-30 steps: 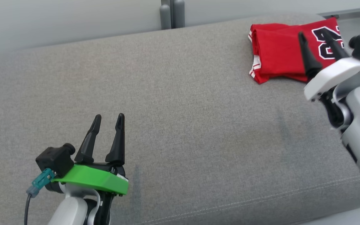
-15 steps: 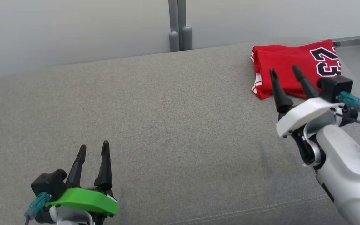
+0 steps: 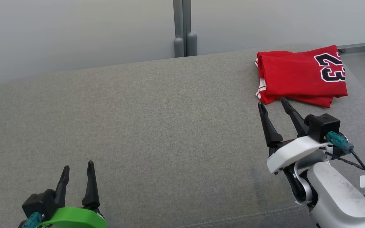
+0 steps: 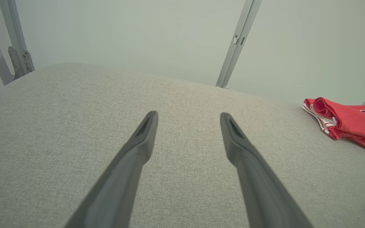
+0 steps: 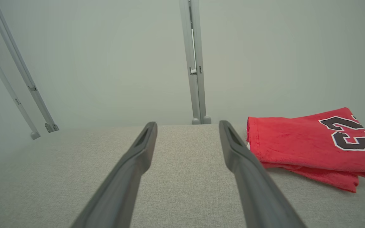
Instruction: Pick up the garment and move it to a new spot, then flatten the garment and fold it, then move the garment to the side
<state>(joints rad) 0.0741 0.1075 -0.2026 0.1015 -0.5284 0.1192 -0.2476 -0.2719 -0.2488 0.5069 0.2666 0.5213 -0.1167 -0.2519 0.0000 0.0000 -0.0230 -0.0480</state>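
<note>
A grey upholstered surface point(image 3: 169, 126) is shown before a pale wall panel point(image 3: 74, 31), with grey upright posts point(image 3: 182, 34) standing at its far edge. One red garment point(image 3: 299, 76), printed with the number 23, is seen folded into a compact stack at the far right of the surface, near its edge. The right gripper point(image 3: 272, 102) is held just beside the garment's near left corner, its jaws spread wide and nothing between them. The left gripper point(image 3: 78, 165) is held low at the near left, well apart from the garment, likewise spread and empty.

The last step, moving the garment to the side, is judged to be finished or nearly so, since the folded stack lies released at the side. No further grasp seems to be called for; if the stack is to be set further over, its near edge would have to be pinched through all layers so that the fold is not disturbed.

Counted: one garment, two grippers, two fingers on each, one surface.
</note>
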